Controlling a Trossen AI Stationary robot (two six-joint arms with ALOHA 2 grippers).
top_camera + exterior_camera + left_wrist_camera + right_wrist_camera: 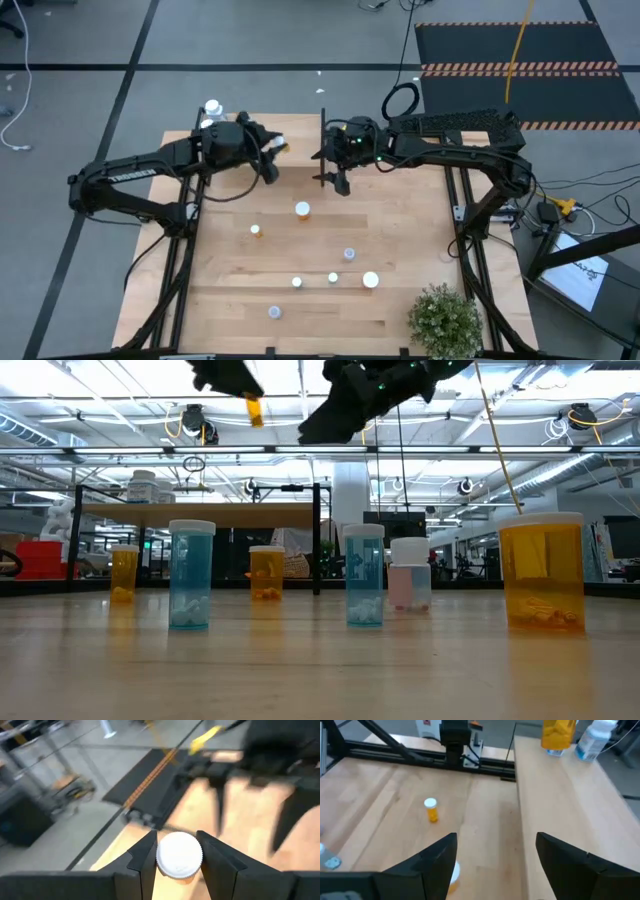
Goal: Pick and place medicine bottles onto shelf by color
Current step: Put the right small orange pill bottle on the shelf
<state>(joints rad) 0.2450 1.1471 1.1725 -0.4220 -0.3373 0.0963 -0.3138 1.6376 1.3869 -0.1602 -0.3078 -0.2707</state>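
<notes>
A: Where is the left gripper?

B: Up over the far-left part of the table, above the shelf. Its wrist view shows both fingers pinching an orange bottle by its white cap. The low view catches that bottle as an orange bit high in the air.

A: And the right gripper?

B: Near the middle of the far edge, just beside the shelf's black upright panel. Its jaws are spread wide and hold nothing. Below them lies bare tabletop.

A: What already stands on the shelf?

B: The right wrist view shows two pale bluish bottles at one end; the long stretch of board towards the camera is bare.

A: Open room on the table?

B: The band between the arms and the loose bottles. An orange one stands nearest the right gripper, a smaller orange one to its left. Five others sit towards the near edge, with a potted plant at the near-right corner.

A: Anything only the low view gives?

B: The colours of the standing bottles: two blue, several orange, one with pink contents.
</notes>
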